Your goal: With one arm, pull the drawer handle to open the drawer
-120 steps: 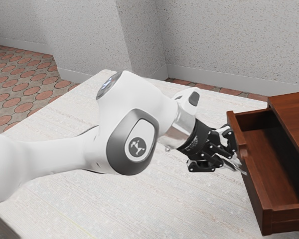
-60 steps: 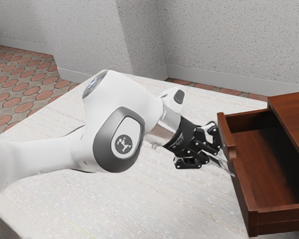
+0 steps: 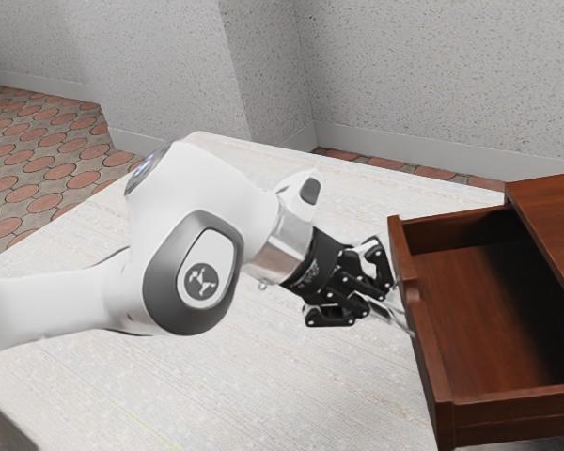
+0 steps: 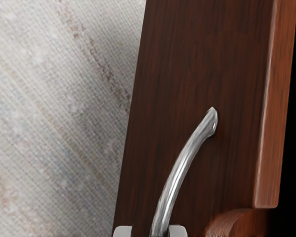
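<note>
A dark wooden drawer (image 3: 493, 324) stands pulled well out of its cabinet (image 3: 555, 221) at the exterior view's right, its inside bare. My black gripper (image 3: 383, 299) is at the drawer's front panel (image 3: 415, 324), shut on the curved silver handle (image 3: 396, 319). In the wrist view the handle (image 4: 185, 165) arcs across the wood front (image 4: 197, 64) and runs down between my fingertips (image 4: 122, 230) just under the hand. My white arm (image 3: 207, 254) reaches in from the exterior view's left.
The cabinet sits on a pale textured table (image 3: 216, 395) that stretches toward the exterior view's left. Beyond it lie a brick-patterned floor (image 3: 38, 160) and speckled walls (image 3: 432, 66).
My gripper has drawn back toward the exterior view's left with the handle in it, and the drawer has slid further out of the cabinet in both steps.
</note>
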